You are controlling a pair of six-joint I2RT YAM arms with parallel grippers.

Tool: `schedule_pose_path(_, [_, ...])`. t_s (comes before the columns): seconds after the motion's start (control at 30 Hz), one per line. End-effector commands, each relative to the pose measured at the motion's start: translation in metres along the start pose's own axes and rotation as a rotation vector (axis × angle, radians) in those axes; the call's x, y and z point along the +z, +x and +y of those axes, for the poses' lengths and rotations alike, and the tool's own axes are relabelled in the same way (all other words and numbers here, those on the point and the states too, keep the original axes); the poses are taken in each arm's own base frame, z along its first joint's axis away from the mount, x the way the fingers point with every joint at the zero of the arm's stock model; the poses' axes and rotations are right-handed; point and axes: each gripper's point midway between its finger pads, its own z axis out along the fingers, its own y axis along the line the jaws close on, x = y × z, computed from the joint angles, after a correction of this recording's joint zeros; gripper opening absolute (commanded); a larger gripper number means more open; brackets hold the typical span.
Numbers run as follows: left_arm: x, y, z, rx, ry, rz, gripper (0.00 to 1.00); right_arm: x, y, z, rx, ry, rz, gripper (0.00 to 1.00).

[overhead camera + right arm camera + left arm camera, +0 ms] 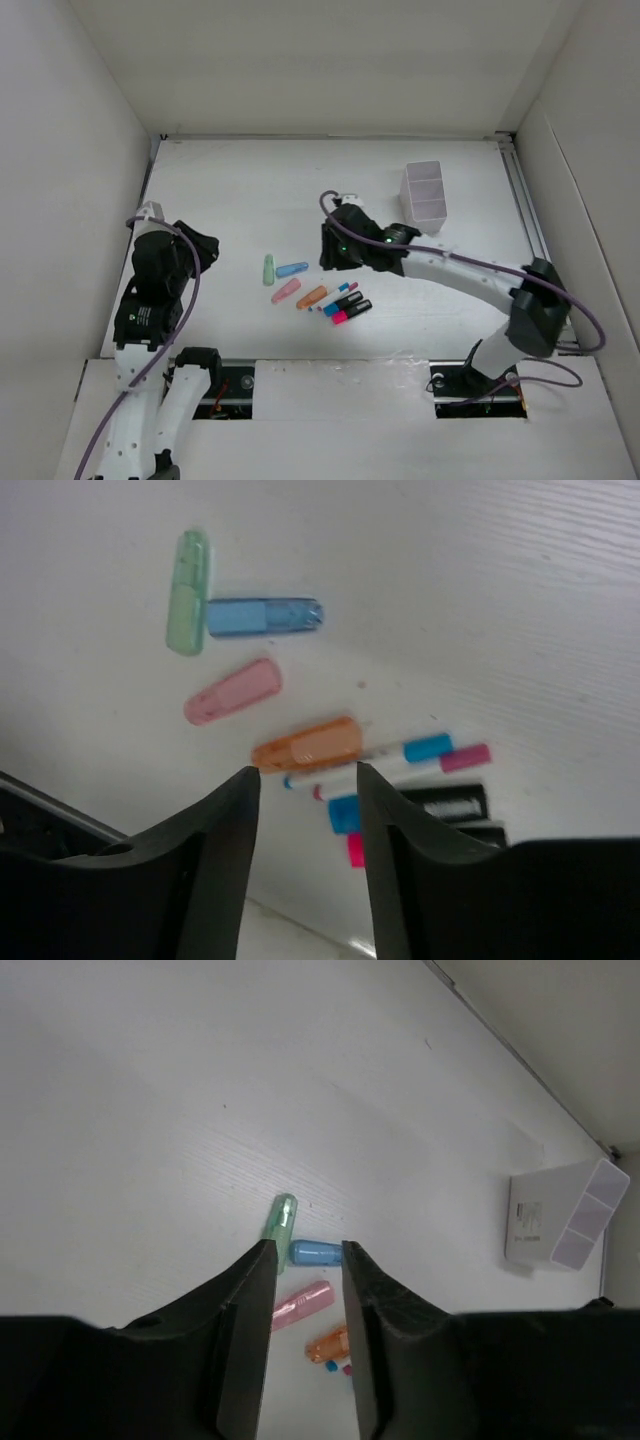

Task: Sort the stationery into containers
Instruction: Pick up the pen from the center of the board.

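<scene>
Lying in a loose cluster at the middle of the white tabletop (230, 190):

- Stubby translucent pastel green piece (187, 592), at the left end of the cluster.
- Stubby translucent blue piece (264, 617), crosswise to the green piece, one end touching or almost touching its side.
- Stubby pastel pink piece (232, 692), near the two above and apart from both.
- Stubby pastel orange piece (307, 745), just beside the pink one.
- Two thin white-barrelled pens, one with blue ends and one with pink ends, lying side by side against the orange piece.
- Black marker with a blue end (420, 807), with white print on its barrel too blurred to read.
- Black marker with a pink end (352, 312), alongside the blue-ended one at the near edge of the cluster.

None of these is in a container.

White translucent plastic rectangular box with a divided interior (425, 196): standing towards the far right of the table, well apart from the cluster. The left wrist view shows a printed label on one wall, with text too small to read.

Right gripper (305, 775): above the cluster, jaws parted and empty, the orange piece showing between the fingertips.

Left gripper (307, 1250): well to the left of the cluster, jaws parted with a clear gap, nothing held.
</scene>
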Motion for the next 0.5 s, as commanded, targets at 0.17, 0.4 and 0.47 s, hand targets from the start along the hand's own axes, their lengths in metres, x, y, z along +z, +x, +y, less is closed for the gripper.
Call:
schedule_pose_path(0.17, [-0.037,-0.052,0.000,-0.086,-0.142,-0.135,0.43,0.078,-0.023,0.080,-0.117,-0.009,0.006,0.53])
schedule_pose_path(0.4, [-0.054,-0.058,-0.010,-0.102,-0.087,-0.157,0.43,0.133,-0.014,0.113,-0.188,0.039,0.040,0.50])
schedule_pose_path(0.47, [-0.061,-0.064,-0.014,-0.091,-0.074,-0.173,0.44,0.139,-0.010,0.116,-0.199,0.049,0.046,0.51])
